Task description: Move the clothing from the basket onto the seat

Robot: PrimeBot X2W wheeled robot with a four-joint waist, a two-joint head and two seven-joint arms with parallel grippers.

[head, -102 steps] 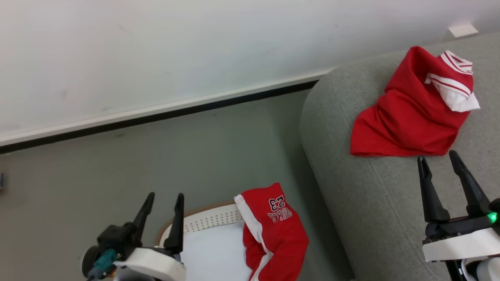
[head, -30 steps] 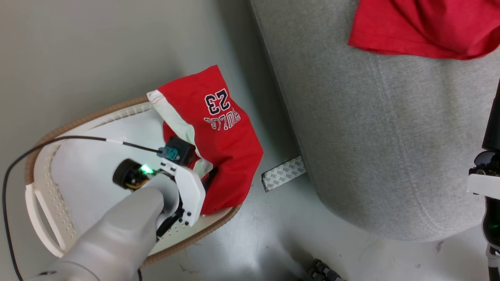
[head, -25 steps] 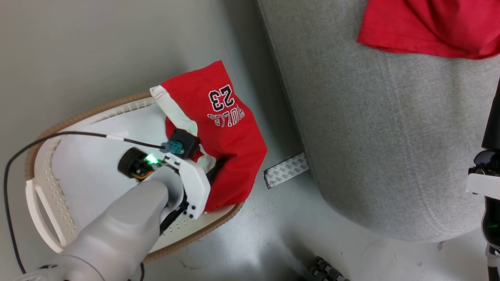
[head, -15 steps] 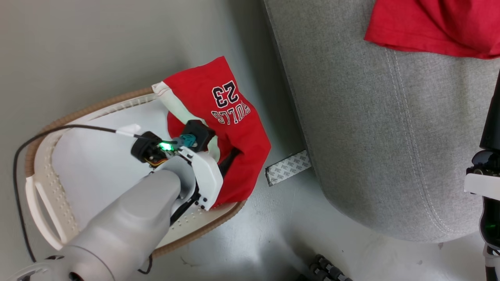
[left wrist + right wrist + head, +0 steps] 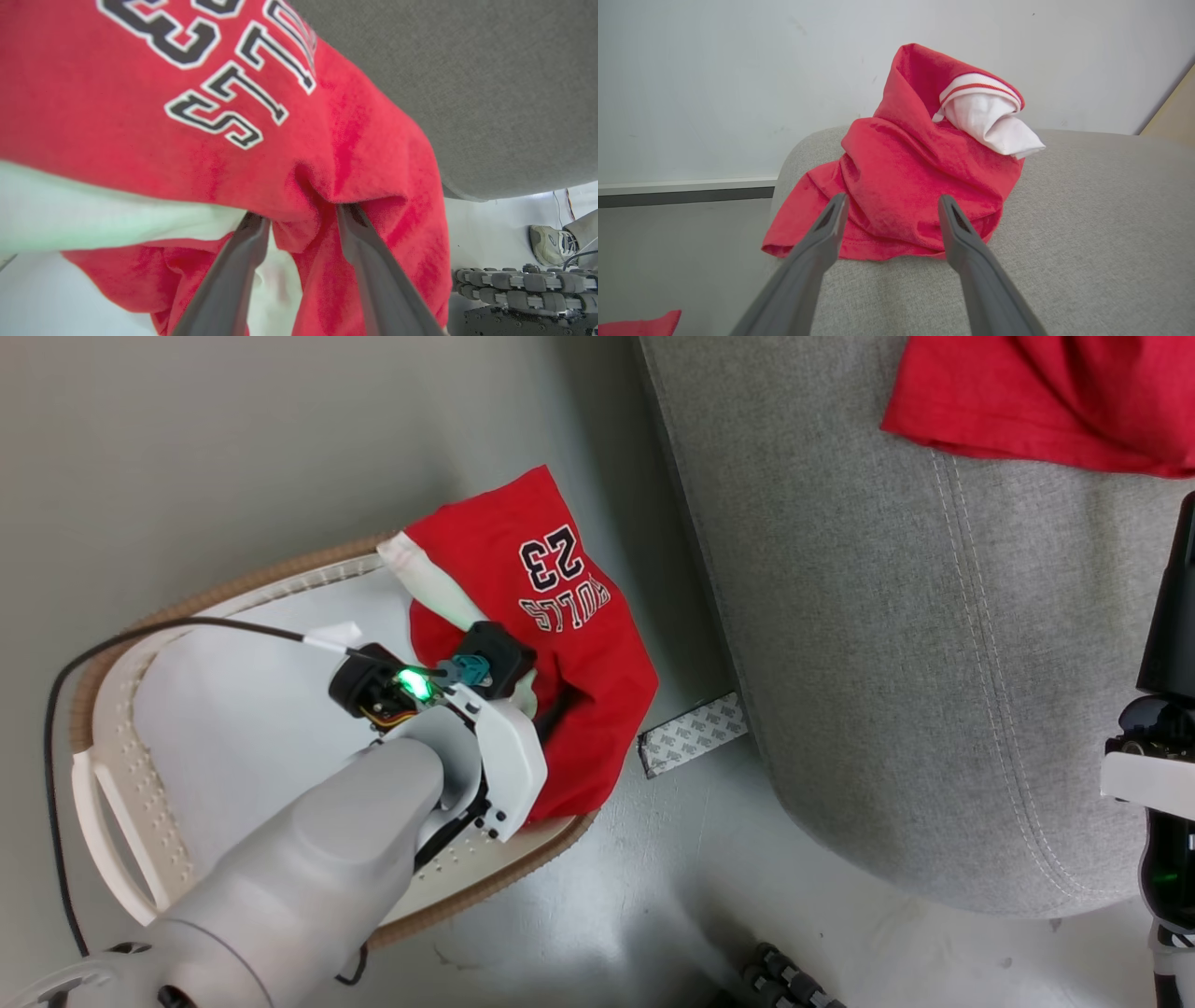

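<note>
Currently: shorts (image 5: 560, 644) hang over the basket (image 5: 121, 784) rim on the seat side, partly inside. Print reads "BULLS 23", dark letters outlined white, upside down in head view. Left gripper (image 5: 301, 215): jaws apart, tips dug into a red fold bunched between them, nothing clamped. Top (image 5: 901, 186), white red-striped cuff uppermost, lies on the seat (image 5: 1087, 242). Right gripper (image 5: 889, 201): spread wide, empty, just before the top.

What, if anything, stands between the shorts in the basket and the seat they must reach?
Nothing visible does. The shorts hang over the basket rim nearest the seat; bare floor and a flat patterned strip lie between. The red top leaves seat room.
</note>
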